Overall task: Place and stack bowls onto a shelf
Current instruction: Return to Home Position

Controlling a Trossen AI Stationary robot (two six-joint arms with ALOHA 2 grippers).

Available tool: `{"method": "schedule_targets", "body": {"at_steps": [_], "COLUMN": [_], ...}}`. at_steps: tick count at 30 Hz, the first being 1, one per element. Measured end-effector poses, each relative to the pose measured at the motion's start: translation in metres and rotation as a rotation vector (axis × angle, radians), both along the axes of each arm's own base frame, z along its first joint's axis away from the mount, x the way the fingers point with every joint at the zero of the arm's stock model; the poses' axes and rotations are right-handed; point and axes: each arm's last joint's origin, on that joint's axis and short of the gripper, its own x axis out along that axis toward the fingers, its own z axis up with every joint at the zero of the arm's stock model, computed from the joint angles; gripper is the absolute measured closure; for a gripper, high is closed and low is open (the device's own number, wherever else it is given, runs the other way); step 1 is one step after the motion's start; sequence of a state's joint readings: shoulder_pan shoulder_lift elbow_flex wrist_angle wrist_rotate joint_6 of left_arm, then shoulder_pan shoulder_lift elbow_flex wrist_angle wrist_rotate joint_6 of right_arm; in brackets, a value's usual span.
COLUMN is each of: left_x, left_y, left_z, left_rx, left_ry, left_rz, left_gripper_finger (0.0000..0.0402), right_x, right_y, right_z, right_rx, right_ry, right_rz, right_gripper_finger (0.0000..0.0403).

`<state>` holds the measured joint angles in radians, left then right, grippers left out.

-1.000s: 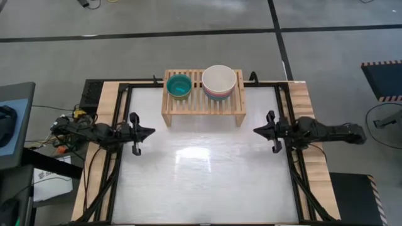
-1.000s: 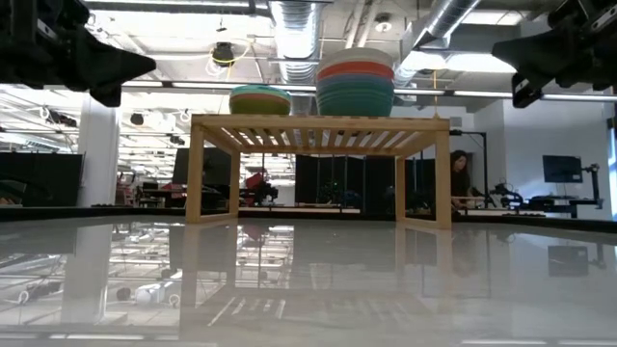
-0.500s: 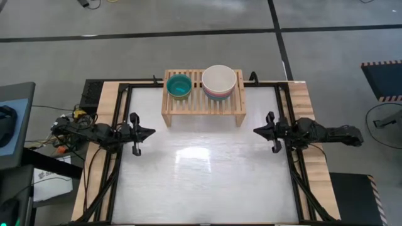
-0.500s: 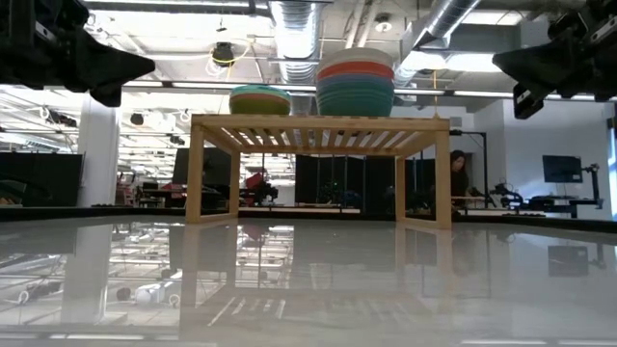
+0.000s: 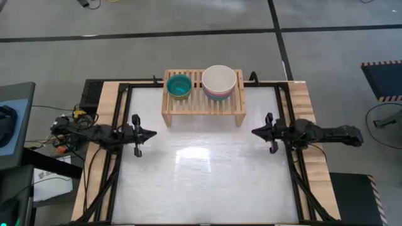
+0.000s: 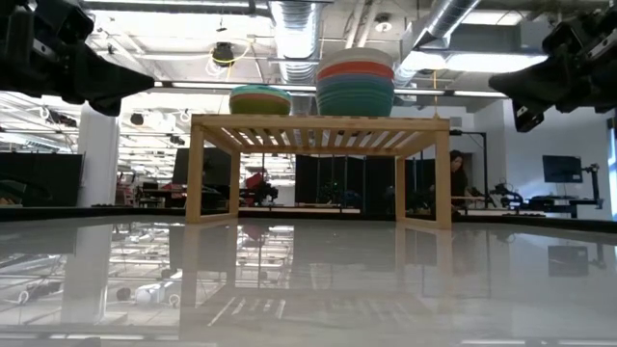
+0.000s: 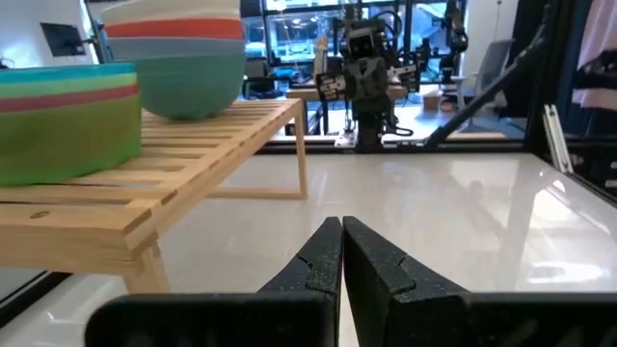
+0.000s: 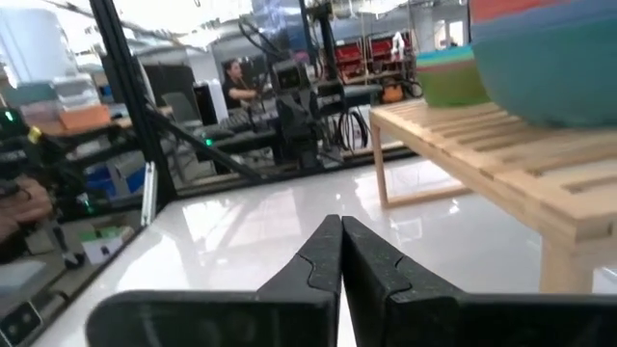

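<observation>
The light-wood shelf (image 5: 203, 99) stands at the table's far middle on its side legs. On its slatted top sit two stacks of bowls: a small stack with a teal bowl (image 5: 179, 86) on top at the left, and a bigger stack with a cream bowl (image 5: 219, 80) on top at the right. In the low view the small stack (image 6: 259, 99) and the big stack (image 6: 355, 84) rest on the shelf top. My left gripper (image 5: 152, 133) is shut and empty at the table's left edge. My right gripper (image 5: 254, 132) is shut and empty at the right edge.
The white tabletop (image 5: 204, 169) lies bare between the arms and toward the near edge. A black frame (image 5: 122, 88) runs around the table. A person (image 6: 459, 173) sits far off in the room behind the shelf.
Both grippers have dipped slightly; their fingers stay shut. The bowls and the shelf have not moved.
</observation>
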<state>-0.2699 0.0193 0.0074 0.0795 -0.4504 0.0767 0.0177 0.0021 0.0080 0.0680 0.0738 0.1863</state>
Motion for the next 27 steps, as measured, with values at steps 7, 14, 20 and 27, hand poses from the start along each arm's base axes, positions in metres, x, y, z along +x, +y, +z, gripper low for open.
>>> {"method": "schedule_targets", "body": {"at_steps": [7,14,20,27], "left_x": [0.001,0.002,0.004,0.004], "left_y": [-0.001,0.000,0.009,0.021], "left_z": [-0.002,-0.002,-0.004,-0.008], "left_rx": [0.014,0.066,0.085,0.043], "left_ry": [0.020,0.028,0.050,0.080], "left_rz": [-0.018,-0.030,-0.060,-0.101], "left_gripper_finger": [0.0400,0.0400,0.0400,0.0400], "right_x": [0.000,0.000,0.000,0.000], "right_y": [0.000,0.000,-0.002,-0.002], "right_z": [-0.003,-0.003,-0.002,-0.004], "right_rx": [-0.042,-0.094,-0.092,-0.090], "right_ry": [0.030,0.033,0.026,0.039], "right_rz": [-0.001,-0.010,-0.027,-0.025], "right_gripper_finger": [0.0355,0.0355,0.0376,0.0377]}}
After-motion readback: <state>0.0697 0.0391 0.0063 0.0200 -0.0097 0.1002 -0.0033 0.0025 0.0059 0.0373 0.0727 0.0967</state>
